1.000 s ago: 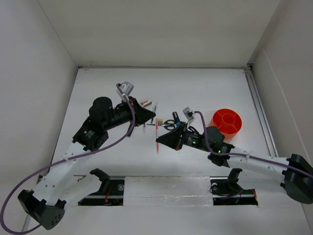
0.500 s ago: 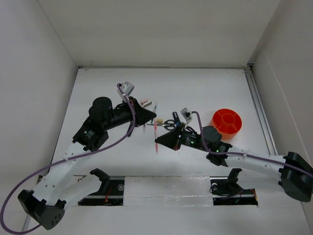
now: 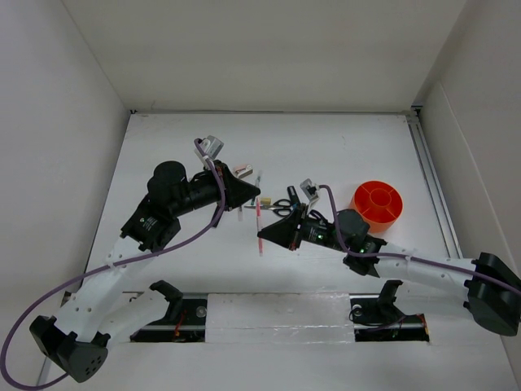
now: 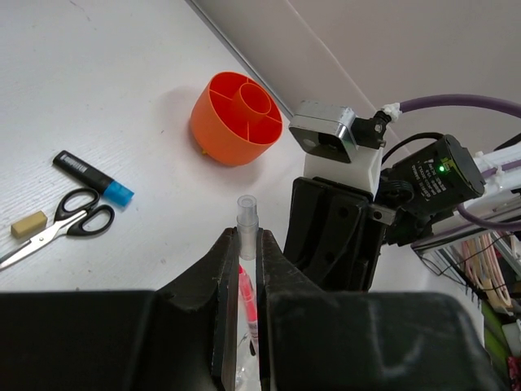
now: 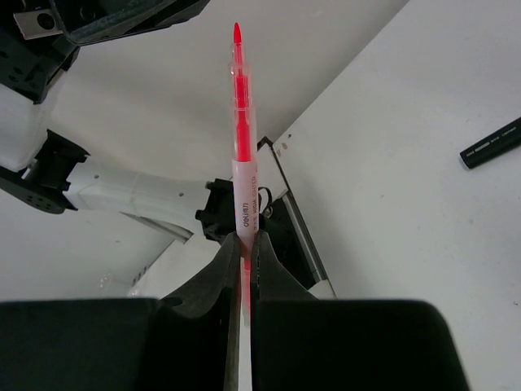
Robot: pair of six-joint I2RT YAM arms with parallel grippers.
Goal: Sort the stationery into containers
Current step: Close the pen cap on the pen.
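Note:
My right gripper is shut on the red pen and holds it above the table. In the right wrist view the pen sticks up from the jaws with its red tip bare. My left gripper is shut on a clear pen cap, just past the pen's far end. The orange cup with inner compartments stands to the right, also in the left wrist view. The black-handled scissors, the blue-capped marker and a tan eraser lie on the table.
A thin dark pen and small items lie beyond the left gripper. A black marker shows at the right edge of the right wrist view. White walls enclose the table on three sides.
The right gripper and the red pen have shifted slightly left. The left arm has not visibly moved.

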